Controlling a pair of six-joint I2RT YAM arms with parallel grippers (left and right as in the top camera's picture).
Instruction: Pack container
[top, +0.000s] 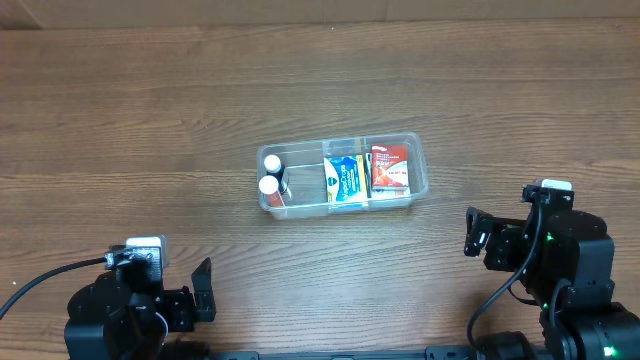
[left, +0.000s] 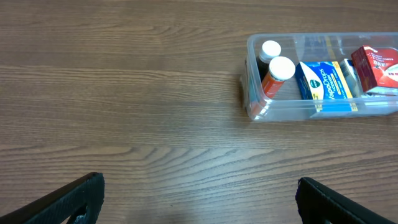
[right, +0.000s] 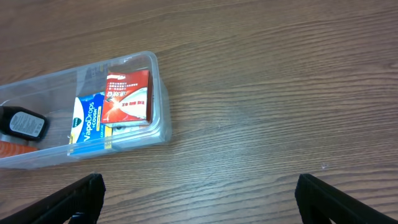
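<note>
The clear plastic container (top: 416, 150) lies in the middle of the wooden table. It holds two white-capped bottles (top: 271, 175) at its left end, a blue and yellow box (top: 344, 178) in the middle and a red box (top: 389, 168) at its right end. The container also shows in the left wrist view (left: 255, 93) and in the right wrist view (right: 158, 93). My left gripper (left: 199, 199) is open and empty near the front left, well away from the container. My right gripper (right: 199, 199) is open and empty at the front right, apart from the container.
The wooden table (top: 150, 120) surrounds the container on all sides. A black cable (top: 50, 275) runs from the left arm toward the left edge.
</note>
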